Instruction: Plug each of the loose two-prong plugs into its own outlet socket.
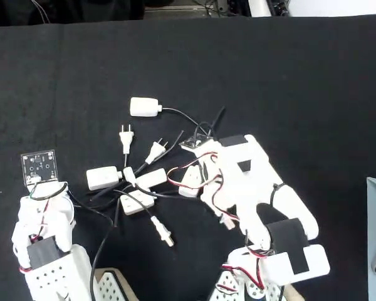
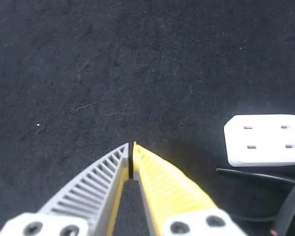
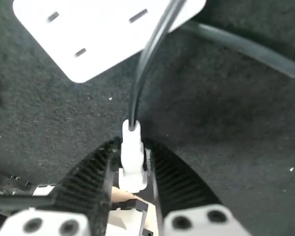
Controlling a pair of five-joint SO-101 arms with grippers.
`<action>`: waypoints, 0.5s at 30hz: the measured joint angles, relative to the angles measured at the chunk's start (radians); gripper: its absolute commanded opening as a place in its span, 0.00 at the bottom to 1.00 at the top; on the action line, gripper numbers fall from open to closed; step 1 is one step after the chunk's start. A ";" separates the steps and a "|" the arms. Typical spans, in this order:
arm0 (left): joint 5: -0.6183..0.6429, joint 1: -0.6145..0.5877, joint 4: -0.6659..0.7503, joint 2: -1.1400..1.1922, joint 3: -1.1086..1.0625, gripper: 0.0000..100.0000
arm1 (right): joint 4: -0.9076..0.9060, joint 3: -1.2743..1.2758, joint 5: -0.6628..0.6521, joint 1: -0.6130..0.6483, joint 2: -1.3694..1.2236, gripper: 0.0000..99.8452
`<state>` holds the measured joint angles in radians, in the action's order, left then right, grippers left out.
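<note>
White two-prong plug [image 3: 132, 164], black cord, gripped in right pincer [image 3: 132, 147] near white socket [image 3: 98, 34]. High view adds three loose plugs [image 1: 155, 150] mid-frame on table [image 1: 301, 81]. Left pincer [image 2: 132, 147] clenched, empty.

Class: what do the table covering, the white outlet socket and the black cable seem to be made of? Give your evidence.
Table covering: probably felt-like cloth, matte, with fuzzy flecked texture. Outlet socket: likely moulded plastic, smooth, slightly glossy, rounded edges. Cable: apparently rubber or vinyl sheath, smooth with a faint sheen.
</note>
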<state>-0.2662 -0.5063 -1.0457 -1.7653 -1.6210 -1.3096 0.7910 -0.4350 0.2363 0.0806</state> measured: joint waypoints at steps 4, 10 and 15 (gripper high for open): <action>0.000 0.000 0.000 0.000 0.000 0.03 | 0.000 0.000 -0.002 0.000 -0.005 0.09; 0.000 0.000 0.000 0.000 0.000 0.03 | -0.041 -0.023 -0.002 0.000 -0.005 0.09; 0.000 0.000 0.000 0.000 0.000 0.03 | -0.112 -0.074 -0.003 0.000 -0.005 0.09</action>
<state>-0.2662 -0.5063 -1.0457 -1.7653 -1.6210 -1.4216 0.7173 -0.4381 0.2363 0.0760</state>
